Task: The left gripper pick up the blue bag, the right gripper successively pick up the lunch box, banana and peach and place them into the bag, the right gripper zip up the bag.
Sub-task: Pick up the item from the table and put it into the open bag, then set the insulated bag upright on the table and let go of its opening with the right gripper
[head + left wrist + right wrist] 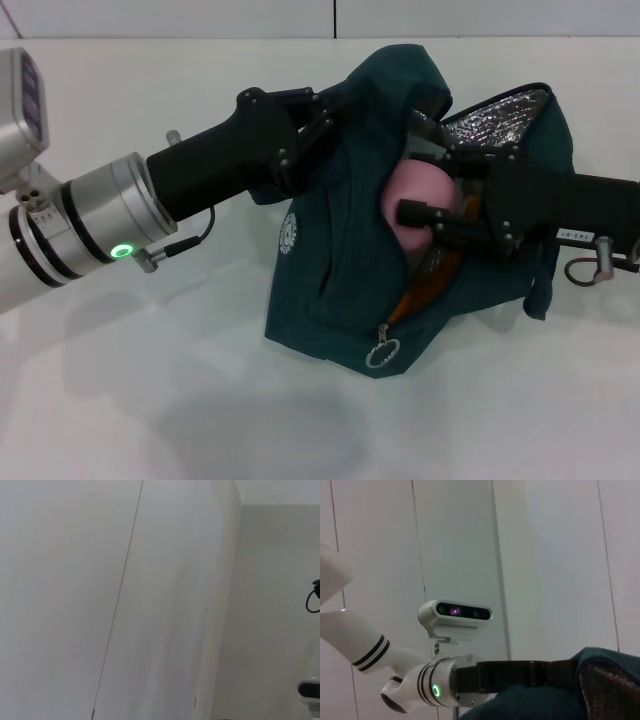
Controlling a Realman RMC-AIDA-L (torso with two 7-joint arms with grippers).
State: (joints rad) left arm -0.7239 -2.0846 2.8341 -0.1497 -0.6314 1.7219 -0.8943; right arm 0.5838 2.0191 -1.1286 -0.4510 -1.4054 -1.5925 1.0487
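The blue bag (330,270) sits on the white table with its mouth gaping toward the right, silver lining (495,115) showing. My left gripper (318,118) is shut on the bag's upper fabric edge and holds it up. My right gripper (425,188) reaches into the mouth from the right, its fingers partly open beside the pink peach (412,190). Below the peach, an orange-brown end of the banana (432,282) shows inside the bag. The lunch box is hidden. The zipper's ring pull (382,352) hangs at the bag's near corner. The right wrist view shows the bag (545,700) and the left arm's wrist (437,690).
White table (150,400) lies all around the bag, with a pale wall behind it. The left wrist view shows mostly wall panels. The left arm's wrist camera (455,612) appears in the right wrist view.
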